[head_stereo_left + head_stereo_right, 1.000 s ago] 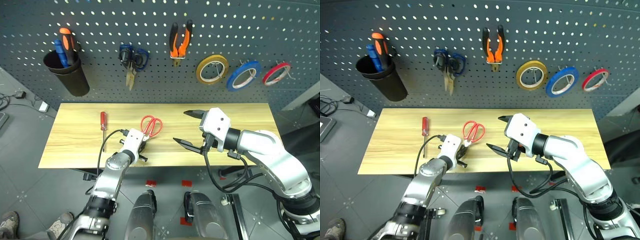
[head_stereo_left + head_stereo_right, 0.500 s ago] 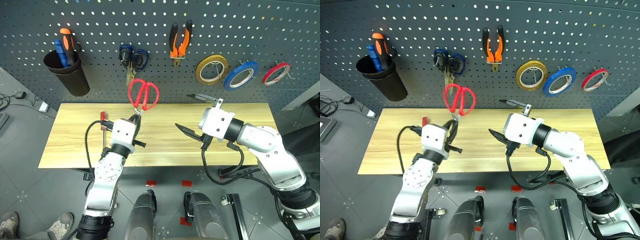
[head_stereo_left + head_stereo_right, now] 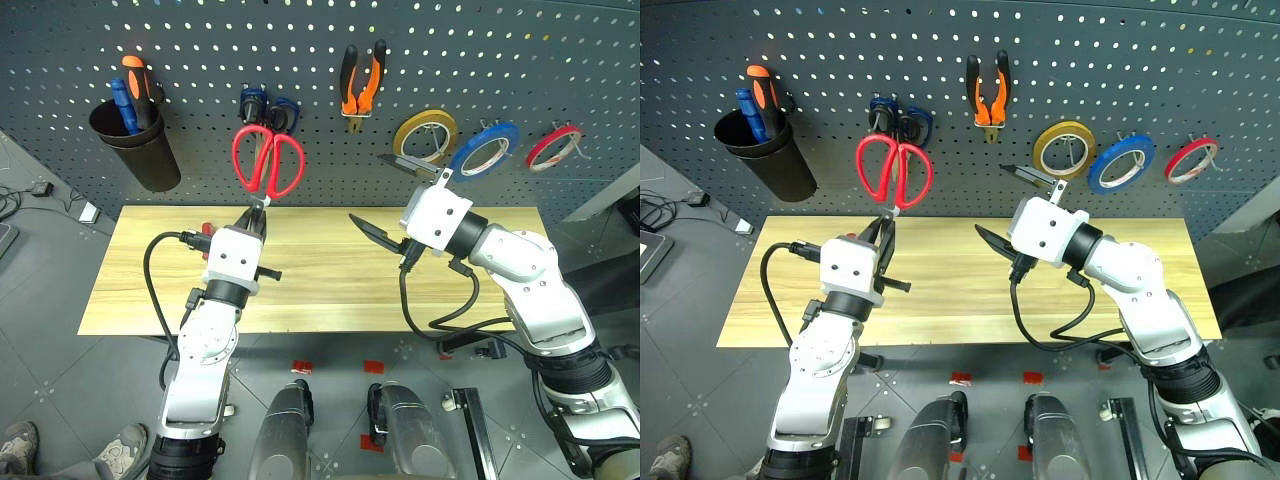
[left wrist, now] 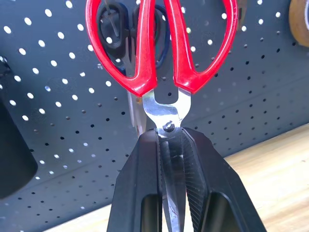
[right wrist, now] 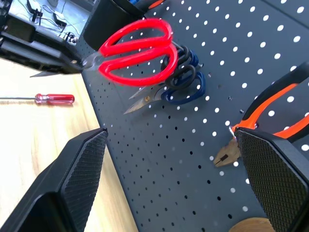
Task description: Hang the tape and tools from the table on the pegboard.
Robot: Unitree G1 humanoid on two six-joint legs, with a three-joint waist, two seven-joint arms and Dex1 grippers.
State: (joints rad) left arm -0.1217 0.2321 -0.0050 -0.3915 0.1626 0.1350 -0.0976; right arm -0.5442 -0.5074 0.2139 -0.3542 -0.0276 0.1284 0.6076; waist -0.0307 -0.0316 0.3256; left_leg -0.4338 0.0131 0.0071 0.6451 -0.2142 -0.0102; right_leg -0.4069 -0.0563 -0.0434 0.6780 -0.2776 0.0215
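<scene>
You are facing the pegboard point(image 3: 560, 40), the dark grey perforated panel that spans the whole back of the scene, with the table point(image 3: 320, 290) below it, a long light wooden top. On the board, from your robot's left to right, you have a black cup point(image 3: 135, 150) holding an orange and a blue screwdriver, the blue-handled scissors point(image 3: 268, 108) hanging on a hook, the pliers point(image 3: 360, 85) with orange-and-black handles already hung, then a yellow roll point(image 3: 424, 137), the blue tape point(image 3: 486, 148) and a red roll point(image 3: 553, 146), each on its own hook. Your left gripper point(image 4: 170, 159) is raised in front of the board with its two black fingers clamped flat against the blades of the red-handled scissors point(image 3: 268, 163), which stand upright, handles up, their loops just in front of and a little below the blue-handled pair. Your right gripper point(image 3: 392, 196) is up beside them, well apart, its fingers spread wide with nothing between them, pointing toward the board near the pliers. The slim red-handled screwdriver point(image 5: 48, 98) lies on the table, mostly hidden behind your left gripper in the head views.
</scene>
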